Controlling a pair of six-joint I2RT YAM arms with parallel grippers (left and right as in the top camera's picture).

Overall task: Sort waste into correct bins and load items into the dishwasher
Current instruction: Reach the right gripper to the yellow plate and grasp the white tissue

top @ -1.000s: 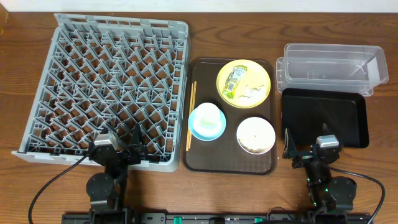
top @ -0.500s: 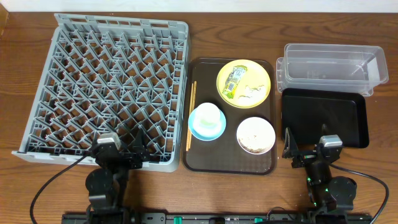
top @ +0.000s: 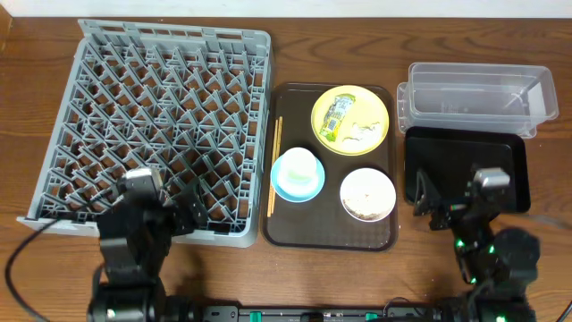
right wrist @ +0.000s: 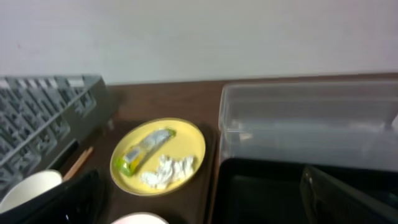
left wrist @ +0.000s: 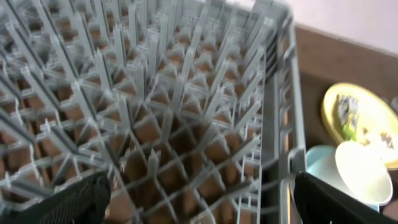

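The grey dish rack (top: 152, 116) fills the left of the table. A brown serving tray (top: 313, 224) holds a yellow plate (top: 372, 105) with a yellow-green wrapper (top: 336, 117) and white food scraps (top: 361, 133), a light blue bowl (top: 282, 188) with a white cup (top: 300, 167) in it, a white bowl (top: 367, 194) and chopsticks (top: 275, 165). The clear tub (top: 474, 98) and black tray (top: 465, 152) are at the right. My left gripper (top: 189, 213) is open over the rack's near right corner. My right gripper (top: 442, 207) is open over the black tray's near edge.
In the left wrist view the rack (left wrist: 174, 112) lies below my left gripper (left wrist: 205, 211), with the plate (left wrist: 373, 115) to the right. In the right wrist view the plate (right wrist: 193, 140), tub (right wrist: 305, 124) and black tray (right wrist: 267, 193) lie ahead of my right gripper (right wrist: 199, 211).
Both arms have risen from the table's near edge. The left arm has swung left, the right arm right and toward the black tray. Both stay open and empty.
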